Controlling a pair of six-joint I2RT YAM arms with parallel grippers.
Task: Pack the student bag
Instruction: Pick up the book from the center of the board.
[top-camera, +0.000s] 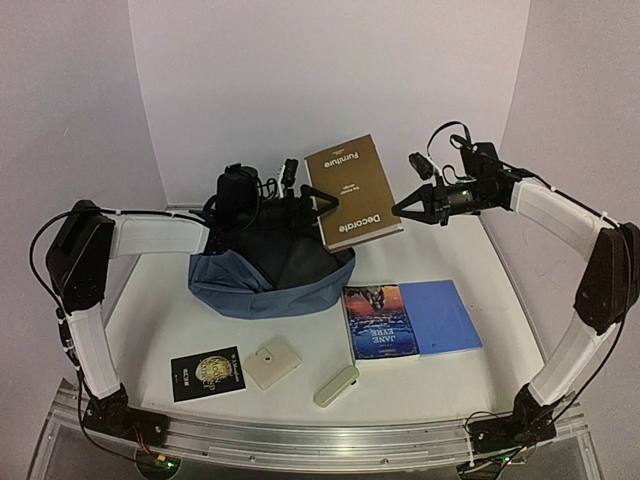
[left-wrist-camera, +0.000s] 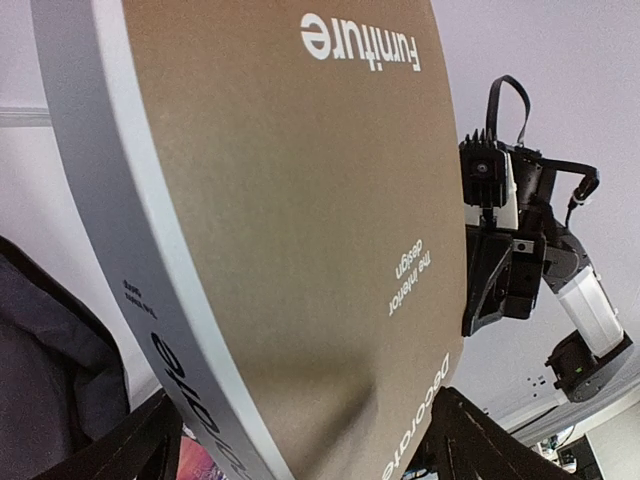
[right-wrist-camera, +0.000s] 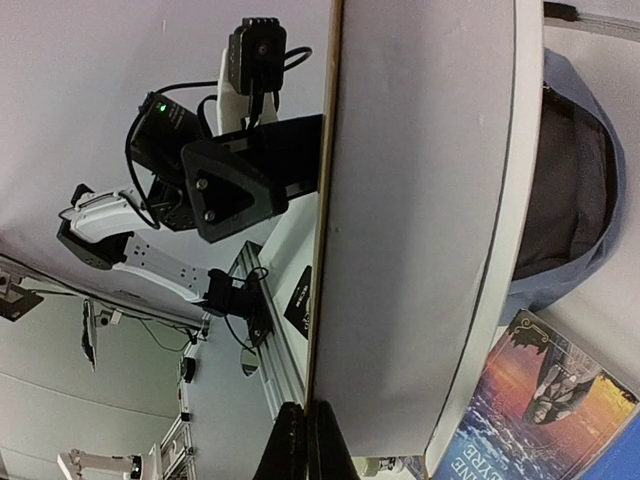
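— Above the student bag (top-camera: 265, 280), left tool (top-camera: 318, 200): how wide?
— Spread broadly, one finger (left-wrist-camera: 135, 448) by the pale spine of the brown book (top-camera: 352, 190), the other on the cover side. Cannot tell whether pressing or only flanking.
— And opposite, right tool (top-camera: 400, 210)?
— Pressed together, pinching the book's far edge at the thin brown cover; fingertips (right-wrist-camera: 288, 445) closed right on it in the wrist view.
— Book's attitude?
— Off the table (top-camera: 440, 400), tilted, title upside down to the overhead camera, lower corner over the bag's open mouth.
— Left arm's pose?
— Up from the base at the near left, folded at a high elbow, forearm about level, reaching rightward across the bag's back rim.
— Right arm's?
— Likewise raised, elbow far out to the right, forearm slanting back and inward to the book.
— Bag itself?
— Mid-table toward the back, slate-blue, gaping, dark lining on show.
— Elsewhere on the table?
— Jane Eyre paperback (top-camera: 380, 320) and bright blue notebook (top-camera: 445, 315) just beside each other, right of the bag; black card (top-camera: 207, 372), cream box (top-camera: 273, 362), pale green case (top-camera: 336, 385) along the near side.
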